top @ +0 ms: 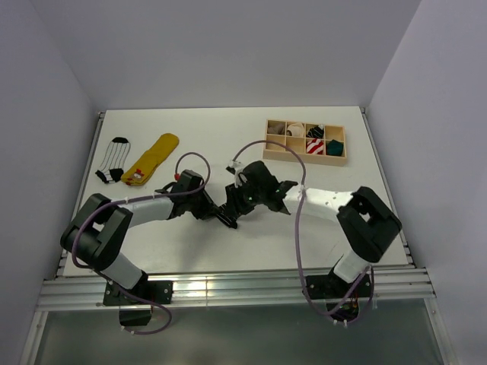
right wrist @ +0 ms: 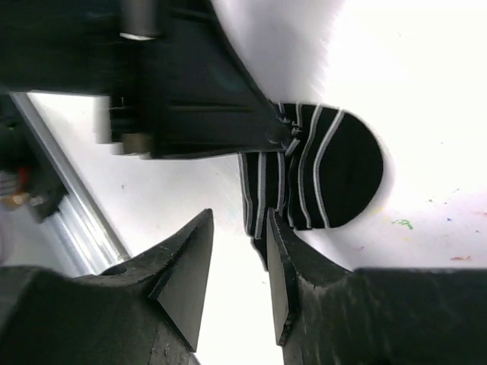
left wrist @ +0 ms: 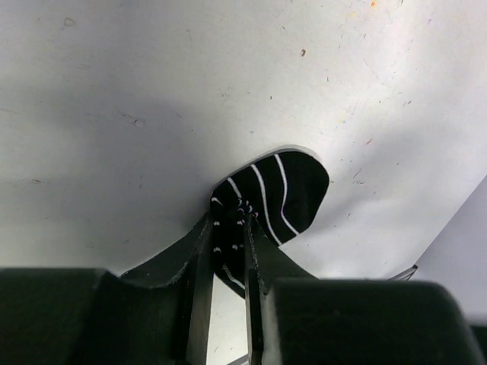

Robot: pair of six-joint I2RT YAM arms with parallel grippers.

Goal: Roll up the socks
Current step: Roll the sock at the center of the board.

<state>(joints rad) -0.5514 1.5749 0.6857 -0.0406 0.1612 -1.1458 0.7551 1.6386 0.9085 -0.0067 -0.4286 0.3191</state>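
On table point(top: 228, 137): left gripper point(left wrist: 227, 228) pinches black striped sock point(left wrist: 283, 190); right gripper point(right wrist: 240, 247) part-open beside.

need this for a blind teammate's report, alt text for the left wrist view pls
The left claw pinches a black sock with thin white stripes, bunching the fabric between its fingertips. The sock's rounded end sticks out beyond them over a speckled white table.

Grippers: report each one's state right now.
Left gripper: shut on the black striped sock.
Right gripper: open, holding nothing; jaws apart beside the same sock.
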